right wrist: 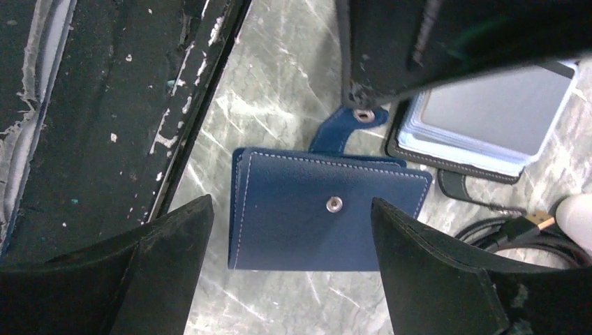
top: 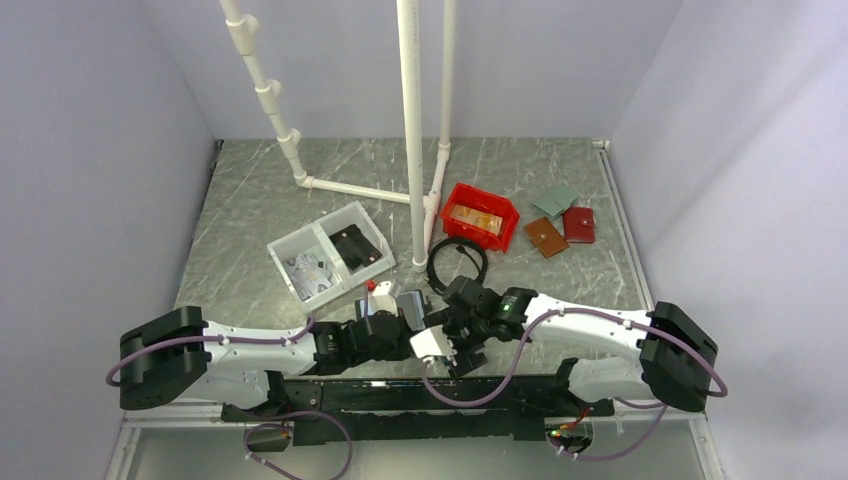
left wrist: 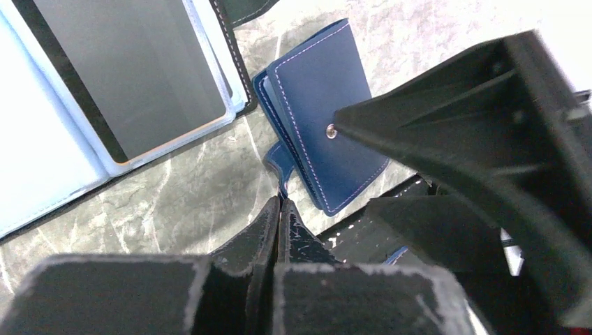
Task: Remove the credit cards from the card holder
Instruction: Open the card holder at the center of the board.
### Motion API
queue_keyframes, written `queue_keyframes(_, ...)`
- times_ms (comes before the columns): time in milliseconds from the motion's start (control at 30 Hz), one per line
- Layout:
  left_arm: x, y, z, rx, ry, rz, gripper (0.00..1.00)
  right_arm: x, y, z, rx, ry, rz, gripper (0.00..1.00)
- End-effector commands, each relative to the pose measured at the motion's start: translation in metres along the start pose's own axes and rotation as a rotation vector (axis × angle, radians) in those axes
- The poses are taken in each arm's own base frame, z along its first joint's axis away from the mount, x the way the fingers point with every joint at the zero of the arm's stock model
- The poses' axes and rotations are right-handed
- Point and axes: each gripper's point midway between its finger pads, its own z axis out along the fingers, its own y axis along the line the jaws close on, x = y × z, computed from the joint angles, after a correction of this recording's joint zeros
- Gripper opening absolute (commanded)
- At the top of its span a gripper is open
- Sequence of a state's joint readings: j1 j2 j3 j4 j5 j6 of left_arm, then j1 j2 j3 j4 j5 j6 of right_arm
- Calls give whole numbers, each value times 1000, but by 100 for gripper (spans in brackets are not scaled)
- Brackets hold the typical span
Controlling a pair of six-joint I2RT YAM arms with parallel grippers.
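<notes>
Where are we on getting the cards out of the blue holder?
Done: the strap tab looks unsnapped, sticking out from the card holder with its stud bare. In hand: the left tool, shut, has its tips at that tab; the right tool is open astride the holder. Left: the holder lies folded shut and no card is out, so opening it and pulling the cards remain.

navy card holder [right wrist: 314, 220], seemingly white-stitched
</notes>
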State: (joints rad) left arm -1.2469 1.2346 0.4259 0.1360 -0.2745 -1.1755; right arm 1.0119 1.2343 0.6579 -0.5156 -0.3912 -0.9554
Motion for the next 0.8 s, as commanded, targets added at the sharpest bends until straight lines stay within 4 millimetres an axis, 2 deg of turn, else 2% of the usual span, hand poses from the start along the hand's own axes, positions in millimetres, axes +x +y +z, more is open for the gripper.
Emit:
queue_keyframes(0,-8,-18,-4,57,-16,-30,0,0,-4,13,34,59,-43,85)
queue_keyframes(100,-6,-14,-3,40,-9,-25,0,3,-3,20,37,98,-53,82)
queue_keyframes(300,-2,-6,-2,11,3,-17,0,9,-16,13,124,140,-40,72)
queue_keyframes(367,-1,-2,-2,-4,6,-10,0,10,-17,9,130,145,-30,66)
queue_keyframes(567,1,9,-3,-44,10,6,0,11,-23,-12,154,108,17,46)
queue_keyframes(767,3,11,-1,-52,21,30,0,14,-34,-41,212,31,112,29)
